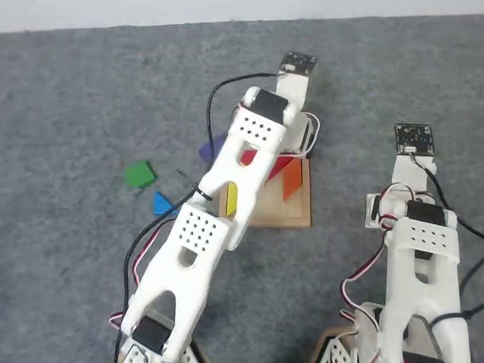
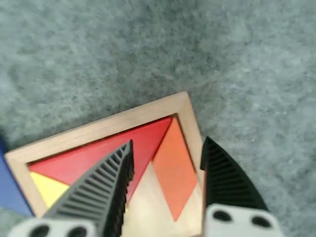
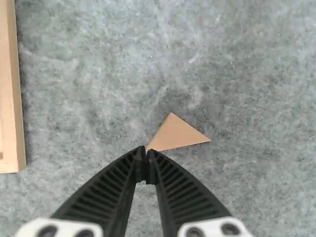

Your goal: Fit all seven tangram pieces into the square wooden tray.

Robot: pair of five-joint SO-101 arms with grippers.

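**Wooden tray part-filled, left arm over the orange piece**

Wooden tray [image 2: 98, 129] sits on the grey carpet [image 1: 62, 117], under the left arm. Inside are a red piece [image 2: 98, 158] along the far rim, an orange piece [image 2: 173, 173] touching it in the corner, and a yellow piece [image 2: 47, 187] by the opposite wall. Bare wood shows between them.

The left gripper [image 2: 168, 143] hangs over the tray with jaws spread and nothing held, straddling the orange piece.

Step is likely seating the orange piece. To do it well: keep the jaws wide, press it flush to the red edge and the rim, then lift straight up so nothing drags.

Outside the tray, a dark blue piece [image 1: 208, 151] lies just beside it. The green piece [image 1: 139, 174] and the light blue triangle [image 1: 161, 203] lie farther off.

The right gripper [image 3: 146, 150] is clenched on nothing, tips at the corner of a tan triangle [image 3: 175, 134] lying on the carpet.
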